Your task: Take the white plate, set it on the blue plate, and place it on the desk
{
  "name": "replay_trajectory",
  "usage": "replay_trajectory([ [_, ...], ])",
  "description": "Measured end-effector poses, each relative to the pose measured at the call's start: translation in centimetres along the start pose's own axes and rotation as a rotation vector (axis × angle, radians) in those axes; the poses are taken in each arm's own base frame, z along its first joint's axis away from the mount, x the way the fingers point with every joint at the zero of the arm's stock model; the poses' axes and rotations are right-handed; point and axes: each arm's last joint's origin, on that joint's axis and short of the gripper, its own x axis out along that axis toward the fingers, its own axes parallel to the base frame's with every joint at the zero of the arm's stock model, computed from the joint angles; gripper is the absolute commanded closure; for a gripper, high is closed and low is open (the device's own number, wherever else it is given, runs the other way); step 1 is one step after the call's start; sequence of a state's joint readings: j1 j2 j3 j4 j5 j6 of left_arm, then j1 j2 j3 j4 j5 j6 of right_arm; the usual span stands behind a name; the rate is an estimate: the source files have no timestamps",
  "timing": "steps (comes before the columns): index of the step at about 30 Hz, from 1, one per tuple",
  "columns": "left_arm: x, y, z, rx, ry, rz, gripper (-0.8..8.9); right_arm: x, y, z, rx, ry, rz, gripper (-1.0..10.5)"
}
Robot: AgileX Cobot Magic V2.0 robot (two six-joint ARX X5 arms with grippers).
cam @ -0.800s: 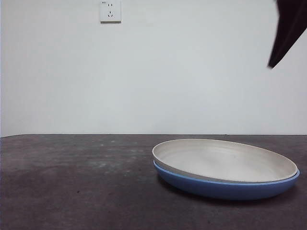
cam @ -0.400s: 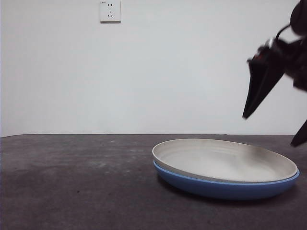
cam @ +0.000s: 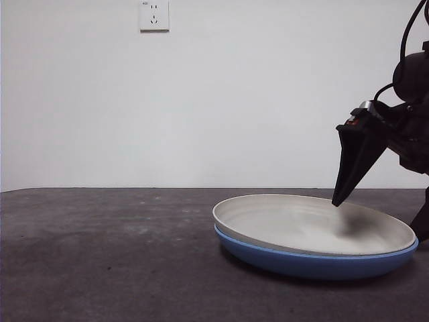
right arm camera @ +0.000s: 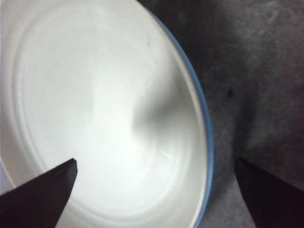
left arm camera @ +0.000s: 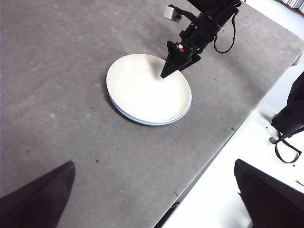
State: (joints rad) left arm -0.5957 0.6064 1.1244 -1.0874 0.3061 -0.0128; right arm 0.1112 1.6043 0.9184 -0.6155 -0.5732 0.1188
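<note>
On the desk (cam: 100, 255), right gripper (cam: 379, 218) (jaws apart) has dropped over the white plate (cam: 295, 225).

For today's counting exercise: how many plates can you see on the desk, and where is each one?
2. The white plate sits nested in the blue plate, which rests on the desk. The right gripper, jaws open, straddles their rim. Nothing appears hidden.

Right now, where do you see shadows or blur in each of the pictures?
Front view: the right pincer casts a soft grey shadow inside the white plate. Left wrist view: sharp, the same shadow beside the jaw tip, and the blue plate only as a thin edge. Right wrist view: close and soft, a dark smudge of shadow on the white plate.
</note>
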Motion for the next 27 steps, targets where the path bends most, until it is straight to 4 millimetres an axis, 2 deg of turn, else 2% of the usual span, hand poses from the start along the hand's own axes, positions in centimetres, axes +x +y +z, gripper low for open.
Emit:
replay_trajectory([
  [6, 0.0, 0.0, 0.0, 0.0, 0.0, 0.0, 1.88, 0.31, -0.21, 0.04, -0.002, 0.01, 0.004, 4.5],
  [11, 0.0, 0.0, 0.0, 0.0, 0.0, 0.0, 1.88, 0.58, -0.4, 0.04, 0.004, 0.021, -0.003, 7.8],
  [16, 0.0, 0.0, 0.0, 0.0, 0.0, 0.0, 1.88, 0.62, -0.65, -0.05, 0.011, 0.025, -0.071, 9.4],
  [27, 0.0, 0.0, 0.0, 0.0, 0.0, 0.0, 1.88, 0.06, -0.45, 0.26, 0.026, 0.034, -0.098, 9.4],
])
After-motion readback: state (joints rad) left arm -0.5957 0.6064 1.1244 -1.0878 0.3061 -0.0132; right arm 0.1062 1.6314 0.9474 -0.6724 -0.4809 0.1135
